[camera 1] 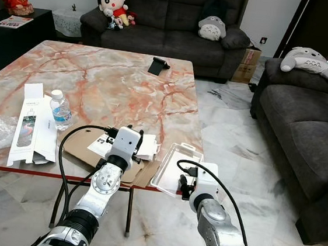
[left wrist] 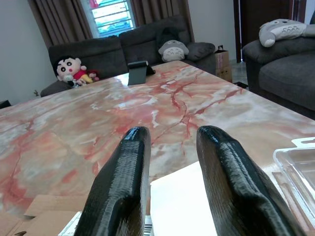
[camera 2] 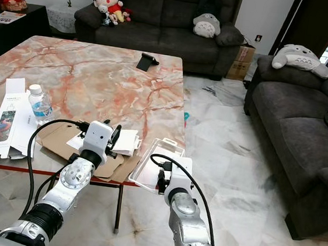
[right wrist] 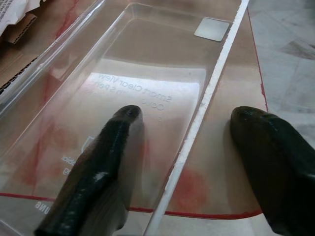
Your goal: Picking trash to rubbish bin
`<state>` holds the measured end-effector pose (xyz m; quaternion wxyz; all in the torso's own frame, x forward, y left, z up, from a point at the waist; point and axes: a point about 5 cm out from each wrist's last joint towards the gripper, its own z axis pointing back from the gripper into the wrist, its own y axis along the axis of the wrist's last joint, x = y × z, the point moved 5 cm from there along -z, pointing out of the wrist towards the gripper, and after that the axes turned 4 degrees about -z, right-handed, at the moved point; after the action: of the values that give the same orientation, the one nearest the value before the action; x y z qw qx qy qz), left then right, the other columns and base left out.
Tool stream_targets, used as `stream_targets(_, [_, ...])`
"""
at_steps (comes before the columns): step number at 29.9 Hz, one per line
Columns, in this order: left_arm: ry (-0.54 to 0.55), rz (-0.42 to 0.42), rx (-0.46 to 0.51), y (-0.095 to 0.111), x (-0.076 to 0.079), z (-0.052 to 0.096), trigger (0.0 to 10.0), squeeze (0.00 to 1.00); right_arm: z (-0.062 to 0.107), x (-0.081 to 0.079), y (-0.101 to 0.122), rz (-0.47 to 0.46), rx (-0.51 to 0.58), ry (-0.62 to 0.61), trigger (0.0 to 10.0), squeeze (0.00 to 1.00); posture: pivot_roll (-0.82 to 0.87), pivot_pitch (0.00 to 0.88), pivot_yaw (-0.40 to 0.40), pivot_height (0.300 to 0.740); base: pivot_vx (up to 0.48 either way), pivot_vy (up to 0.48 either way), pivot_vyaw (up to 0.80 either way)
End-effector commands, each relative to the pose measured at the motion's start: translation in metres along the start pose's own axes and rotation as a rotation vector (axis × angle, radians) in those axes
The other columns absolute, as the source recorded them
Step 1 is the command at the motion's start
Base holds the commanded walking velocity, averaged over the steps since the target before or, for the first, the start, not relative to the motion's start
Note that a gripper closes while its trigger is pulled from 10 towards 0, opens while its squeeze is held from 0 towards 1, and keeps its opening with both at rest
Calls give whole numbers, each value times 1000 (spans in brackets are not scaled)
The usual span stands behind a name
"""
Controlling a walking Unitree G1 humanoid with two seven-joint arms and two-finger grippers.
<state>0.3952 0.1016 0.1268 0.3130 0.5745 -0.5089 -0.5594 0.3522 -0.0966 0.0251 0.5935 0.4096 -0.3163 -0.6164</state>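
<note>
Right tool [right wrist: 184, 167] is nearest, its fingers apart astride the rim of the clear plastic tray [camera 1: 171, 166] at the bench [camera 1: 98, 81] edge. Left tool [left wrist: 172, 187], also apart, hovers over white paper [left wrist: 182, 206]. Next, probably: clamp the tray rim.

Both head eyes look forward and down over the worktop [camera 1: 98, 75] from its near edge, sharing almost the same scene. The left wrist camera skims low across that worktop toward the far sofa [left wrist: 147, 42]. The right wrist camera sits close above the worktop's near edge, looking down.
</note>
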Motion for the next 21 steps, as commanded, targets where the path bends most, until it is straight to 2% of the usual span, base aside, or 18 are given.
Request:
stream_targets(1, [-7,-4,11,5,0,-3,10000,0,-1,1,-1,-6,-10,-6,0,0,95,0,-53,740,0,0,0])
stream_targets(21, [-11,-2,6,4,2,-2,10000,0,-3,-5,0,24,5,10,0,0,105,0,-52,740,0,0,0])
